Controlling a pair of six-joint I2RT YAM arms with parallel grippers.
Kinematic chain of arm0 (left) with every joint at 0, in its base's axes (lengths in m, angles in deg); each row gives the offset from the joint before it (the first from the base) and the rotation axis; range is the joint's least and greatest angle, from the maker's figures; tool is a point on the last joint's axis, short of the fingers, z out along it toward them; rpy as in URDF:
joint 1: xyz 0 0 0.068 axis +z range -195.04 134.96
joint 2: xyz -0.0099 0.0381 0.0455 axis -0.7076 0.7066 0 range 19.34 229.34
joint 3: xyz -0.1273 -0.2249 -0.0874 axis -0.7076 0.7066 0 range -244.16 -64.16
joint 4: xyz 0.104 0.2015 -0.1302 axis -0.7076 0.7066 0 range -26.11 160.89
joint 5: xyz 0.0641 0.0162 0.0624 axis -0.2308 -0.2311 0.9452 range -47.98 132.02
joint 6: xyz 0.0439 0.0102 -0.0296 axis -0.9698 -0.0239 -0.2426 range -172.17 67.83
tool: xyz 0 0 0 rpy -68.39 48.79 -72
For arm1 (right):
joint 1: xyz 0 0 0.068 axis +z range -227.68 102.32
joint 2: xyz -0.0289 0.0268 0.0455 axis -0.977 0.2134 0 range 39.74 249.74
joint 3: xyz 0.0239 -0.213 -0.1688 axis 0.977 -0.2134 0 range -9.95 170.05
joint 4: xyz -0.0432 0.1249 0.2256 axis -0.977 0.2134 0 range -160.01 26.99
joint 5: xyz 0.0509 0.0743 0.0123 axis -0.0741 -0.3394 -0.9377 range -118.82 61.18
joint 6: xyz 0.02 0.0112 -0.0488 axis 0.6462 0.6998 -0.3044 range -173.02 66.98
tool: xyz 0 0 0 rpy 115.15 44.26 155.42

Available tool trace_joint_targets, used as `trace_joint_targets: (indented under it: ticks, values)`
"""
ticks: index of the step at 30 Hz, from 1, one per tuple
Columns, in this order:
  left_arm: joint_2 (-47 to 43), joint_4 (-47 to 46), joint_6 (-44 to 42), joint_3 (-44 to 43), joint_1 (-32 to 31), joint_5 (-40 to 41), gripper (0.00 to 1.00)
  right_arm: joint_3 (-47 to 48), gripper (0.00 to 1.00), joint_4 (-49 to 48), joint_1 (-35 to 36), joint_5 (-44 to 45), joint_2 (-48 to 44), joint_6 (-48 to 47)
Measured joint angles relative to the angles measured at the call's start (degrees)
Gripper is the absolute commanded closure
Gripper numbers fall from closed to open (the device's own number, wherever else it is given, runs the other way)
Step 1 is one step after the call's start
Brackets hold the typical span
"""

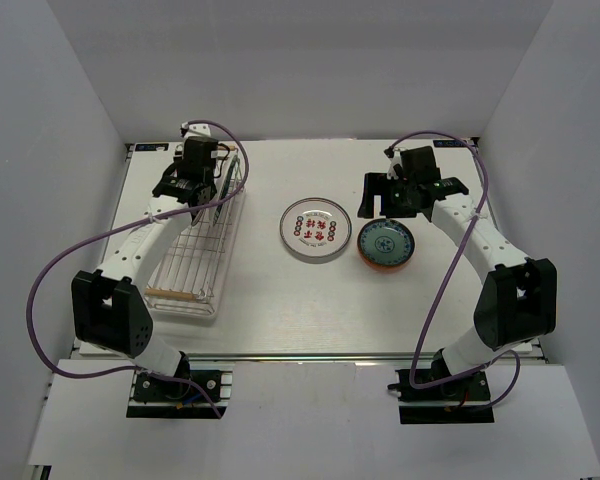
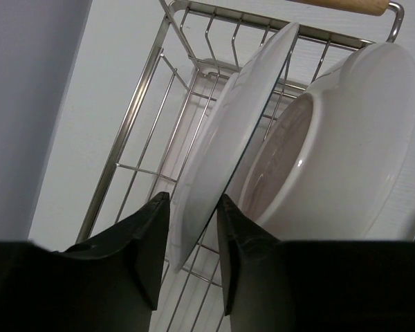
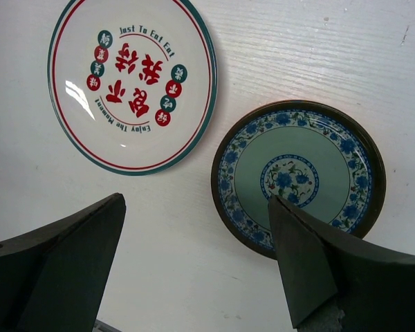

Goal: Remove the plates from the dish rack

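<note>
As seen from the top external camera, the dish rack (image 1: 195, 262) lies on the left part of the table (image 1: 280, 312). Its long axis runs from the near edge toward the far edge, with the far end leaning slightly right. A wooden handle (image 1: 170, 294) crosses its near end. The left gripper (image 1: 187, 186) sits over the rack's far end and hides the load there.

The left wrist view supplies what the overhead view hides. A white plate (image 2: 238, 131) stands on edge between the wires, its rim toward the camera and its faces turned sideways. A deeper white dish (image 2: 353, 145) stands just behind it, hollow side toward the plate. The far wooden handle (image 2: 346, 5) crosses the top of the frame. The left gripper (image 2: 192, 207) is narrow, its two fingers (image 2: 145, 256) still closing around the white plate's lower rim.

Two plates lie flat at mid-table, just beside each other and well apart from the rack. These are a lettered plate (image 1: 315, 229) and, right of it, a blue-green plate (image 1: 385, 243) with an orange-red edge along its near side. Only the right wrist view resolves their patterns: red characters inside a green-and-red rim (image 3: 131, 83), and blue flowers on a green centre (image 3: 297, 173). The right gripper (image 3: 194, 200) hangs above the table, spread wide and holding nothing, with one finger overlapping the blue-green plate's edge in that view.
</note>
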Motion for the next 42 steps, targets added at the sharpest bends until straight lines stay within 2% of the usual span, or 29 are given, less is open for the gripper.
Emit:
trace_joint_targets:
  ticks: [7, 11, 13, 15, 27, 36, 42]
  values:
    - [0.0, -0.3, -2.9, 0.0, 0.0, -0.5, 0.65, 0.0, 0.11, 0.3, 0.0, 0.0, 0.0, -0.1]
    - [0.0, -0.2, -4.7, 0.0, -0.2, -1.2, 0.77, 0.0, 0.11, 0.4, 0.0, 0.0, 0.0, -0.4]
    - [0.0, 0.2, -6.1, 0.0, -0.4, -0.7, 0.90, 0.0, 0.11, 0.4, 0.0, 0.0, 0.0, -0.6]
    - [-0.3, 0.8, -7.4, 0.0, -0.4, -0.2, 0.99, 0.0, 0.11, 0.5, 0.0, -0.1, 0.0, -0.8]
    - [-3.6, 3.2, -9.0, 0.0, -0.3, -0.3, 1.00, 0.0, 0.11, 0.5, 0.0, -1.3, -0.9, -1.3]
    - [-11.1, 3.0, -12.9, -0.3, -0.3, -1.6, 1.00, 0.0, 0.11, 0.5, 0.0, -1.7, -2.5, -1.3]
    - [-12.3, 2.3, -15.0, -3.1, -0.4, 1.0, 1.00, 0.0, 0.11, 0.5, 0.0, -2.7, -3.9, -1.2]
